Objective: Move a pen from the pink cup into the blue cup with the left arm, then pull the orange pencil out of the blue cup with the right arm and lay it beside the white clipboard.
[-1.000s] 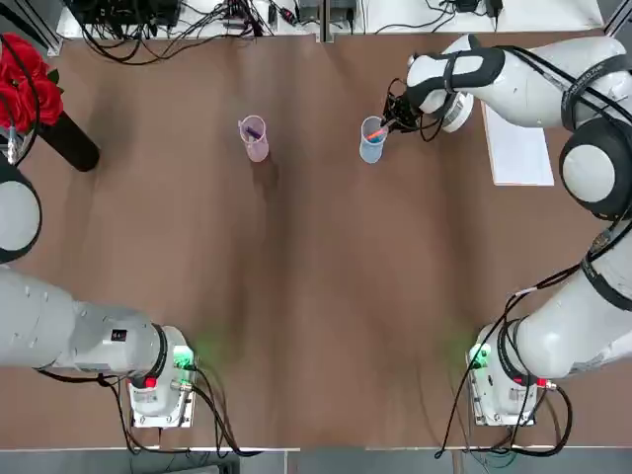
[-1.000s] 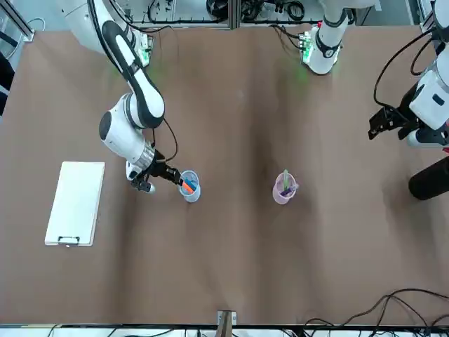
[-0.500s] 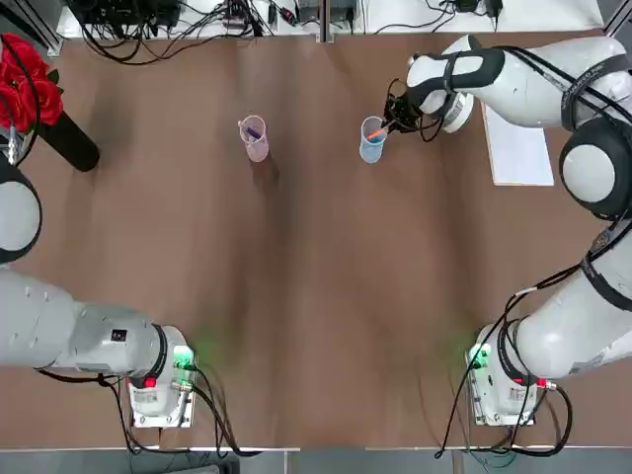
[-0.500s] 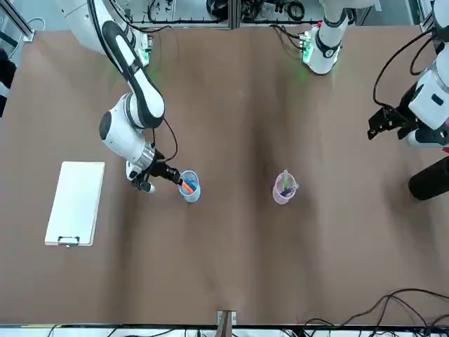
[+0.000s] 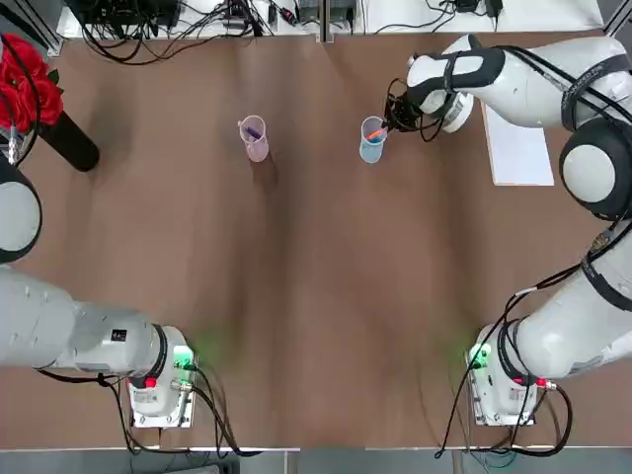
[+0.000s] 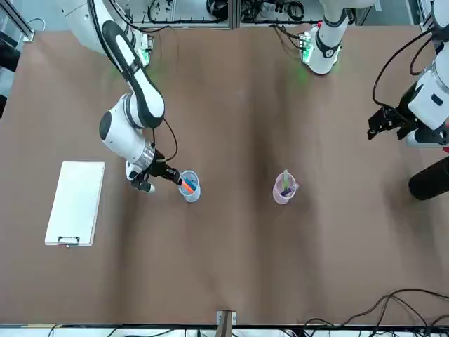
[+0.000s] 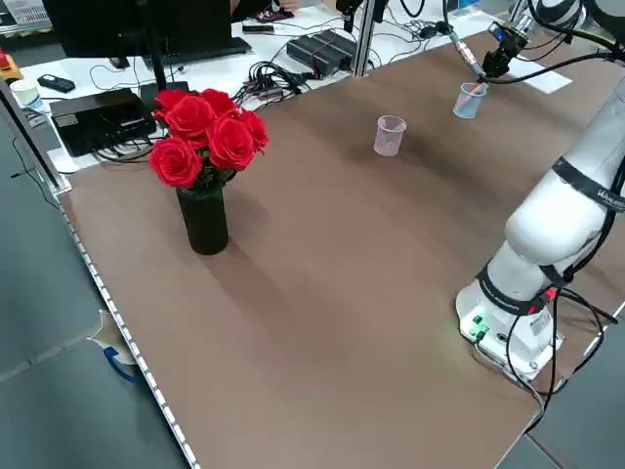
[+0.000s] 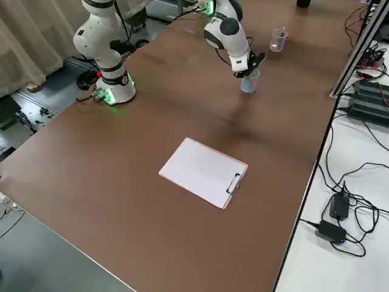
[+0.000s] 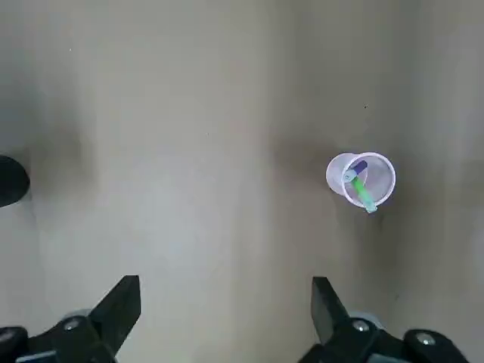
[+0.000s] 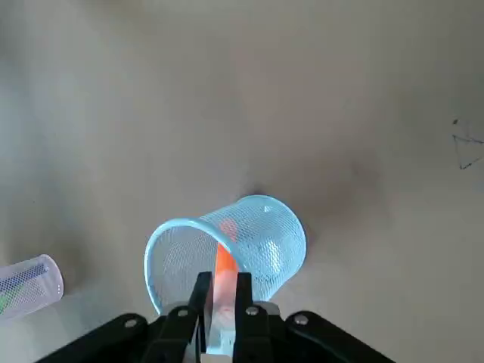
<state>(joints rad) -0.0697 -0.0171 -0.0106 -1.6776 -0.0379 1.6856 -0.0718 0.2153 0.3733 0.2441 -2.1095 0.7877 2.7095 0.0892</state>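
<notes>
The orange pencil [image 10: 225, 265] could be spotted leaning in the blue mesh cup [image 10: 265, 234], bright orange along one stretch and clear-ish whitish toward the end that was gripped. A blue item [image 6: 191, 184] was packed in beside it, and the pencil was ringed by the cup's rim. The pink cup [image 9: 333, 175], loaded with a purple pen [image 9: 359, 168] and a green pen [image 9: 361, 193], was set over to the left on the desk [image 5: 326, 296]. The white clipboard [image 6: 76, 203] was laid out to the right, and a black vase [image 7: 203, 223] of red roses [image 7: 210, 132] was parked at far left. The right end effector [image 10: 223, 278] was angled down at the blue cup, clamped on the pencil. The left end effector [image 9: 227, 283] was held above the desk near the vase, spread wide with nothing gripped.
</notes>
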